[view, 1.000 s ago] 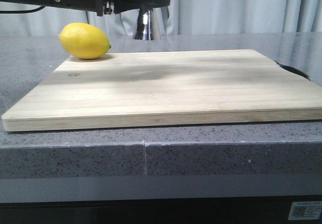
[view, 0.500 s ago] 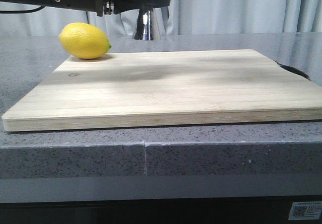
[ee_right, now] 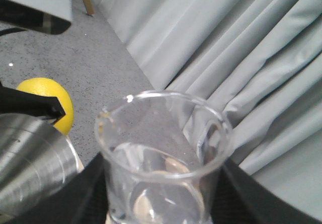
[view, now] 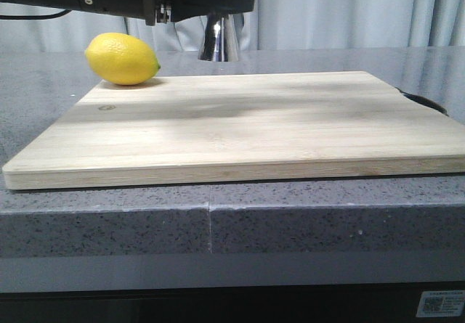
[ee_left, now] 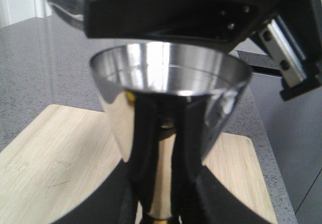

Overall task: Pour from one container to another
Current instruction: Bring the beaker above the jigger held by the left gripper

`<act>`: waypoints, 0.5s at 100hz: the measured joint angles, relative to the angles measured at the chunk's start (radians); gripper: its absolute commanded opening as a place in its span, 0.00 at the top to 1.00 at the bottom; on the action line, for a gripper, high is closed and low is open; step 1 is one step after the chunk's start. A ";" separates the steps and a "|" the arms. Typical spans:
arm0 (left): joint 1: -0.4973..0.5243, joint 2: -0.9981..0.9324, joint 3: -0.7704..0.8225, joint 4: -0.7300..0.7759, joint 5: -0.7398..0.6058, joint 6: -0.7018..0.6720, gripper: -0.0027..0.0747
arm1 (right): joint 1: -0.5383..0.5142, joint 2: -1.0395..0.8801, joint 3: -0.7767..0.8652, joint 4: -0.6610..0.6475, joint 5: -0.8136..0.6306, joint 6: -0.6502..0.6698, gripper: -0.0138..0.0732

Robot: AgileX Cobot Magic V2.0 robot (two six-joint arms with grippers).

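Left gripper [ee_left: 161, 204] is closed on the jigger [ee_left: 168, 113], holding it upright, lifted clear above the far edge of the board [view: 240, 123], near the lemon [view: 122, 59]. Right gripper [ee_right: 161, 204] grips the beaker [ee_right: 163, 158], beside the jigger's rim

Soft, even daylight is filling all views, with a broad diffuse shadow lying across the middle of the wooden board [view: 240, 123] and a small dark one sitting under the lemon [view: 121, 59]. The steel jigger [ee_left: 168, 103] is showing bright streaked reflections on its inner wall and is blurring slightly in the left wrist view. The glass beaker [ee_right: 163, 158] is catching small white glints along its rim, its base going soft and out of focus.
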 measured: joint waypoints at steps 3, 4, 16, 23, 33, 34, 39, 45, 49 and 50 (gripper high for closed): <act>0.000 0.000 0.000 0.002 0.000 0.000 0.99 | 0.000 0.000 0.000 -0.005 0.000 0.000 0.59; 0.000 0.000 0.000 0.002 0.000 0.000 0.99 | 0.000 0.000 0.000 -0.008 0.000 0.000 0.59; 0.000 0.000 0.000 0.002 0.000 0.000 0.99 | 0.000 0.000 0.000 -0.026 0.000 0.000 0.59; 0.000 0.000 0.000 0.002 0.000 0.000 0.99 | 0.000 0.000 0.000 -0.037 0.000 0.000 0.59; 0.000 0.000 0.000 0.002 0.000 0.000 0.99 | 0.000 0.000 0.000 -0.056 0.001 0.000 0.59; 0.000 0.000 0.000 0.002 0.000 0.000 0.99 | 0.000 0.000 0.000 -0.056 0.001 0.000 0.59; 0.000 0.000 0.000 0.002 0.000 0.000 0.99 | 0.000 0.000 0.000 -0.062 0.002 0.000 0.59; 0.000 0.000 0.000 0.002 0.000 0.000 0.99 | 0.000 0.000 0.000 -0.070 0.002 0.001 0.59; 0.000 0.000 0.000 0.002 0.000 0.000 0.99 | 0.000 0.000 0.000 -0.079 0.002 0.001 0.59; 0.000 0.000 0.000 0.002 0.000 0.000 0.99 | 0.000 0.000 0.000 -0.079 0.004 0.001 0.59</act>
